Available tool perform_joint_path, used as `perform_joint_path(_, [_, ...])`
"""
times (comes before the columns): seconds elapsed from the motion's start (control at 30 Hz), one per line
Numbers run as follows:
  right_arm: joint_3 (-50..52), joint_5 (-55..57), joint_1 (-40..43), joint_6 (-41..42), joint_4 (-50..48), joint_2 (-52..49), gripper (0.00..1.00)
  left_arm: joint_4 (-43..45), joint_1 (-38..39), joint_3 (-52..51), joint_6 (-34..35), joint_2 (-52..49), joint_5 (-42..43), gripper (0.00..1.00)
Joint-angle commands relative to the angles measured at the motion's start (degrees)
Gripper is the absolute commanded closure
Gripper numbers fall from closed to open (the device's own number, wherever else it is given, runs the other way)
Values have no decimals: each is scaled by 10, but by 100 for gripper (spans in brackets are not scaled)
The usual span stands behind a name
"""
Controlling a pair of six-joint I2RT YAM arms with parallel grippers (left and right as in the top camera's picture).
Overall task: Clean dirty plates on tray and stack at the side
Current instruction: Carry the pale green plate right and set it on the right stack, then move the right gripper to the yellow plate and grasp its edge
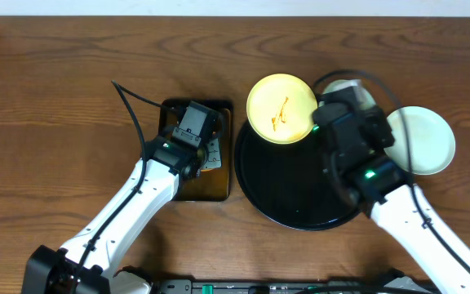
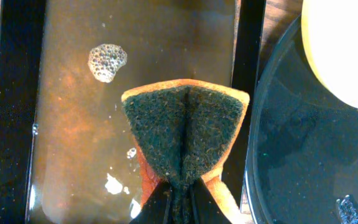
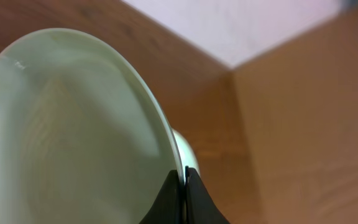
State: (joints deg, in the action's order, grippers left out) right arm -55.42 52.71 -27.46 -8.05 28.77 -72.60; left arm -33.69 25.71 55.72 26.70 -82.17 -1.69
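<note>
**A:** Nearest to us, what do our left fingers [image 2: 169, 205] hold?

**B:** They are clamped on the folded sponge [image 2: 185, 130], over the brown pan [image 2: 14, 124] of soapy water. We cannot tell if the sponge touches the water.

**A:** And our right fingers [image 3: 178, 199]?

**B:** They are pressed together on the rim of a pale green plate [image 3: 73, 137], which is lifted and tilted. Its face looks clean to us.

**A:** Then the tray [image 1: 300, 188]?

**B:** It is almost bare. Just beside it on the right, a second pale plate [image 1: 421, 140] lies on the surface [image 1: 55, 98], and we see no sauce on it.

**A:** And farthest?

**B:** The yellow plate [image 1: 281, 109] lies on the far left rim of the tray, with orange sauce on it.

**A:** So we judge that one plate is set aside and one is in hand, ready to stack. The yellow one is left to wipe.
</note>
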Motion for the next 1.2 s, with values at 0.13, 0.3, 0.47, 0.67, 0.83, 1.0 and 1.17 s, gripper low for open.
perform_joint_path(0.13, [-11,-123,155,177,6,3,99,-1,-2,-2,-10,5,-7,92])
perform_joint_path(0.3, [-11,-202,281,242,8,2,99,-2,-2,-2,-10,5,-7,92])
perform_joint_path(0.47, [-11,-243,382,275,9,-12,99,-2,-2,-2,-10,5,-7,92])
perform_joint_path(0.67, [-11,-267,459,294,2,-63,99,-2,-2,-2,-10,5,-7,92])
perform_joint_path(0.83, [-11,-316,493,296,-23,-111,99,-1,-2,-2,-10,5,-7,92])
perform_joint_path(1.0, [-11,-386,493,256,-57,-119,63,-2,-2,-2,-10,5,-7,92])
perform_joint_path(1.17, [-12,-531,469,191,-68,-106,59,-2,-2,-2,-10,5,-7,92])
